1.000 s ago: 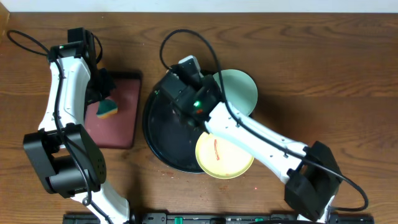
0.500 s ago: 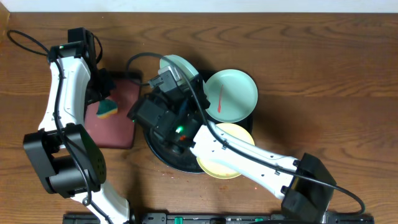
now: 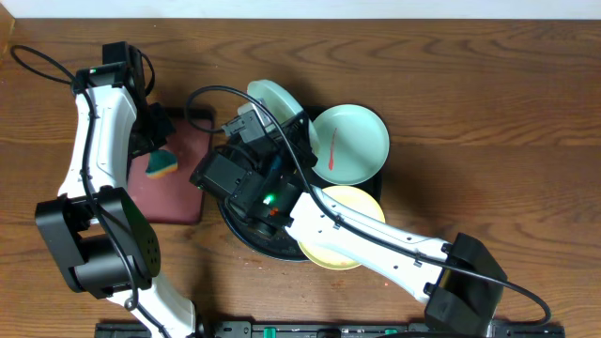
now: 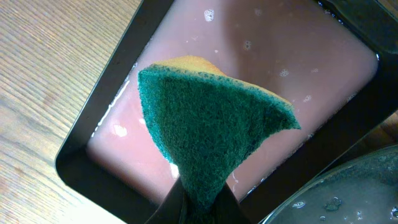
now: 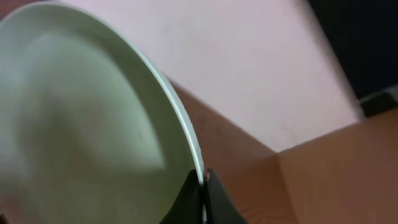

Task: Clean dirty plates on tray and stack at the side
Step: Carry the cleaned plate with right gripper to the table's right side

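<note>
Both end effectors are clenched. The right end effector (image 5: 202, 191) pinches the rim of 1 pale blue-green plate (image 3: 272, 98), holding it tilted on edge above the far-left side of the round black tray (image 3: 242, 233). A rim grip leaves the plate's face free for wiping. Its face is blurred in the wrist view but shows no streak.

The left end effector (image 4: 199, 200) grips a green-and-yellow sponge (image 4: 211, 124) over the wet dark red rectangular tray (image 3: 178, 199), likely so drips land there and not on the bench (image 3: 488, 84).

A 2nd blue-green plate (image 3: 349, 143), red-streaked, lies flat at the black tray's far-right edge. The pale yellow plate (image 3: 362, 200) sits at the near-right edge, partly under the right arm.

Nothing looks stacked yet, and sponge and held plate are well apart, and the plate is to go to the side next.
</note>
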`<action>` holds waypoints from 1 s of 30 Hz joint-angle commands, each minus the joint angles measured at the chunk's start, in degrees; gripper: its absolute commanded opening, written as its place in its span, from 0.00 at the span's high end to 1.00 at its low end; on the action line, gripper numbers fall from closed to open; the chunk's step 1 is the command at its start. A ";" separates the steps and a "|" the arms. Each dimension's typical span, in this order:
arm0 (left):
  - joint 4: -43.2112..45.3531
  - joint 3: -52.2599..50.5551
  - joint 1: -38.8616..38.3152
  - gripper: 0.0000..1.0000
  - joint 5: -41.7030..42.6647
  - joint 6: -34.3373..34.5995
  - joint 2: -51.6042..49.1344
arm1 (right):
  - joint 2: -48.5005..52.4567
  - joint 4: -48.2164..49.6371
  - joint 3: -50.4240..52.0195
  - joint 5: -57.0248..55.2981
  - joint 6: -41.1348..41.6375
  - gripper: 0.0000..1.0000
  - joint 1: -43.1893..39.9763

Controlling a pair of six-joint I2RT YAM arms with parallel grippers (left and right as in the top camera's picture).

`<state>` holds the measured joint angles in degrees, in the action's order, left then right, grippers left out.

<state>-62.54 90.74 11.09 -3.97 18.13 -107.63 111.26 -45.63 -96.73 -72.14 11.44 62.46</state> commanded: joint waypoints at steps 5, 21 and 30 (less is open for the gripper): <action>0.04 1.20 0.13 0.93 0.59 -0.50 -0.04 | -2.58 -4.17 -1.16 32.00 0.76 0.99 -6.03; 0.26 0.50 0.13 0.93 0.59 -0.48 -0.07 | -13.27 -11.96 -1.16 93.13 1.81 0.99 -42.58; 0.20 0.50 0.09 0.92 0.85 -0.48 -0.07 | -13.33 -26.08 -0.96 81.79 1.77 0.99 -65.96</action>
<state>-62.35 90.74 11.09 -3.29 18.13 -107.63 98.83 -68.95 -97.03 14.72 12.75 2.94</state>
